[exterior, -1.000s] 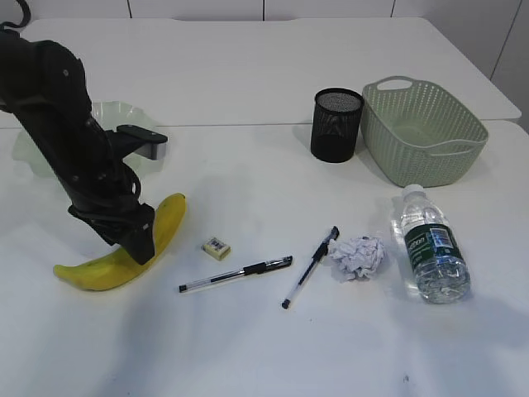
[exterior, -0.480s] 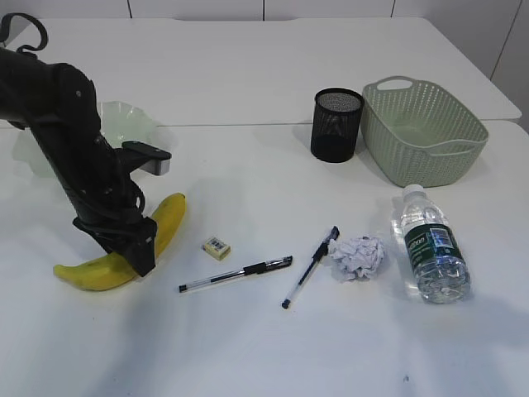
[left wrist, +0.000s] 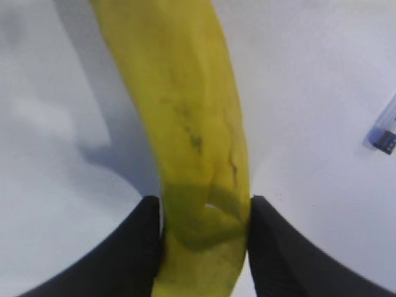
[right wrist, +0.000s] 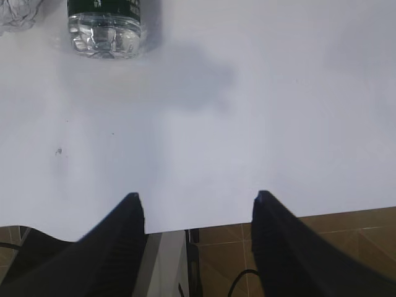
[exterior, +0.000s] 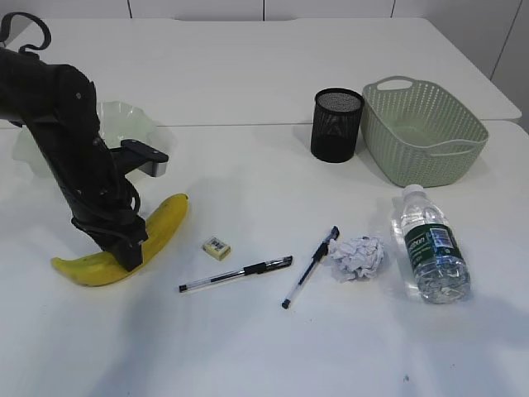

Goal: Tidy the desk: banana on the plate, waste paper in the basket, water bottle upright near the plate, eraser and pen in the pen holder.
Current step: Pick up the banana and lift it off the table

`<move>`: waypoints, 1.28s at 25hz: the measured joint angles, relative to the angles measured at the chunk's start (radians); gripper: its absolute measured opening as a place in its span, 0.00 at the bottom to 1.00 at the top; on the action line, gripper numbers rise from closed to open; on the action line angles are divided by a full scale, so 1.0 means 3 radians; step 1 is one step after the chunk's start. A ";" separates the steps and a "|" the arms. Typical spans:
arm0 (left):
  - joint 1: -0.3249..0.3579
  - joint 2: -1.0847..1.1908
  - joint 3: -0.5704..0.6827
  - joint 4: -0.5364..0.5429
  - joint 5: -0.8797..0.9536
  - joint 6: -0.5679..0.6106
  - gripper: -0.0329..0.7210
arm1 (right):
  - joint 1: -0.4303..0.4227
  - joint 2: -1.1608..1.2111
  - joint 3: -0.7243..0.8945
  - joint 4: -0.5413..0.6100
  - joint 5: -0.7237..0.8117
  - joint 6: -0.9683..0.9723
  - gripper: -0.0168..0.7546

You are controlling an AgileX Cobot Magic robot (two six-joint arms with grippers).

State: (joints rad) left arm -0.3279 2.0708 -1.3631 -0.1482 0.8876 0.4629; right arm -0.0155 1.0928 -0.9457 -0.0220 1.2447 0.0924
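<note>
A yellow banana [exterior: 168,217] lies on the white table at the left; in the left wrist view the banana [left wrist: 185,117] runs up from between the jaws. My left gripper [exterior: 124,246] [left wrist: 205,207] is shut on its middle, both fingers pressed to its sides. The pale green plate [exterior: 126,116] sits behind the arm. An eraser [exterior: 216,247], two pens [exterior: 240,274] [exterior: 312,265], crumpled waste paper [exterior: 359,256] and a water bottle [exterior: 430,246] on its side lie to the right. Pen holder [exterior: 336,124] and basket [exterior: 417,157] stand at the back. My right gripper [right wrist: 198,201] is open and empty.
The right wrist view shows the table's front edge below the gripper, with brown floor beyond, the bottle's base [right wrist: 104,28] and a bit of the paper [right wrist: 15,12] at the top left. A pen end [left wrist: 387,127] shows at the left wrist view's right edge.
The left jaws have closed in on the banana. The banana's far tip has shifted slightly to the right. The right arm has not moved.
</note>
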 joint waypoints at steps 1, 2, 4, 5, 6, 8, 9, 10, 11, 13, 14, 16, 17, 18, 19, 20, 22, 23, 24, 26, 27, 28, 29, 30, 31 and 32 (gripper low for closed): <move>0.0000 0.0000 0.0000 0.0005 0.0000 0.0000 0.47 | 0.0000 0.0000 0.0000 0.0000 0.0000 0.0000 0.57; 0.0000 0.0000 0.0000 0.0005 0.0000 0.0000 0.44 | 0.0000 0.0000 0.0000 0.0000 0.0000 0.0000 0.57; 0.0000 0.0000 0.0000 0.0005 0.0000 0.0000 0.42 | 0.0000 0.0000 0.0000 0.0000 0.0000 0.0000 0.57; 0.0000 0.0000 0.0000 0.0005 0.0000 0.0000 0.41 | 0.0000 0.0000 0.0000 0.0000 0.0000 0.0000 0.57; 0.0000 0.0000 0.0000 0.0005 0.0000 0.0000 0.41 | 0.0000 0.0000 0.0000 0.0000 0.0000 0.0000 0.57; 0.0000 0.0000 0.0000 0.0005 0.0000 0.0000 0.40 | 0.0000 0.0000 0.0000 0.0000 0.0000 0.0000 0.57; 0.0136 0.0000 0.0000 0.0012 -0.0005 0.0000 0.39 | 0.0000 0.0000 0.0000 0.0000 0.0000 0.0000 0.57; 0.0088 0.0000 -0.0006 0.0043 -0.0005 -0.0002 0.38 | 0.0000 0.0000 0.0000 -0.0006 0.0000 0.0000 0.57; 0.0043 0.0000 -0.0006 0.0021 -0.0005 -0.0002 0.38 | 0.0000 0.0000 0.0000 -0.0006 0.0000 0.0000 0.57; 0.0003 0.0000 -0.0006 -0.0016 0.0011 -0.0002 0.37 | 0.0000 0.0000 0.0000 -0.0006 0.0000 0.0000 0.57; -0.0003 0.0000 -0.0006 -0.0047 0.0029 -0.0002 0.37 | 0.0000 0.0000 0.0000 -0.0006 0.0000 0.0000 0.57; -0.0003 0.0000 -0.0028 -0.0068 0.0080 -0.0002 0.36 | 0.0000 0.0000 0.0000 -0.0026 0.0000 -0.0006 0.57; -0.0003 0.0000 -0.0042 -0.0073 0.0099 -0.0002 0.36 | 0.0000 0.0000 0.0000 -0.0043 0.0000 -0.0006 0.57; -0.0003 0.0000 -0.0075 -0.0073 0.0128 -0.0002 0.36 | 0.0000 0.0000 0.0000 -0.0065 0.0000 -0.0006 0.57; -0.0003 0.0000 -0.0115 -0.0073 0.0152 -0.0002 0.36 | 0.0000 0.0000 0.0000 -0.0071 0.0000 -0.0006 0.57; -0.0003 0.0000 -0.0148 -0.0073 0.0169 -0.0002 0.36 | 0.0000 0.0000 0.0000 -0.0078 0.0000 -0.0006 0.57; -0.0003 0.0000 -0.0255 -0.0076 0.0243 -0.0002 0.36 | 0.0000 0.0000 0.0000 -0.0085 0.0000 -0.0006 0.57; -0.0003 0.0000 -0.0317 -0.0082 0.0281 -0.0002 0.36 | 0.0000 0.0000 0.0000 -0.0084 0.0000 -0.0006 0.57; -0.0003 0.0000 -0.0382 -0.0082 0.0319 -0.0002 0.36 | 0.0000 0.0000 0.0000 -0.0084 0.0000 -0.0006 0.57; -0.0003 0.0000 -0.0498 -0.0082 0.0372 -0.0002 0.36 | 0.0000 0.0000 0.0000 -0.0089 0.0000 -0.0006 0.57; -0.0003 0.0000 -0.0560 -0.0082 0.0419 -0.0002 0.36 | 0.0000 0.0000 0.0000 -0.0089 0.0000 -0.0006 0.57; -0.0003 0.0000 -0.0609 -0.0082 0.0458 -0.0002 0.36 | 0.0000 0.0000 0.0000 -0.0089 0.0000 -0.0006 0.57; -0.0003 0.0000 -0.0678 -0.0082 0.0501 -0.0002 0.36 | 0.0000 0.0000 0.0000 -0.0089 0.0000 -0.0006 0.57; -0.0003 0.0005 -0.0728 -0.0082 0.0541 -0.0002 0.36 | 0.0000 0.0000 0.0000 -0.0091 0.0000 -0.0006 0.57; -0.0003 0.0005 -0.0793 -0.0082 0.0586 -0.0002 0.36 | 0.0000 0.0000 0.0000 -0.0097 0.0000 -0.0006 0.57; -0.0003 0.0012 -0.0858 -0.0082 0.0614 -0.0007 0.36 | 0.0000 0.0000 0.0000 -0.0097 0.0000 -0.0006 0.57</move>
State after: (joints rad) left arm -0.3286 2.0745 -1.6205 -0.1727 1.0718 0.4606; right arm -0.0155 1.0928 -0.9457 -0.0510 1.2447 0.0907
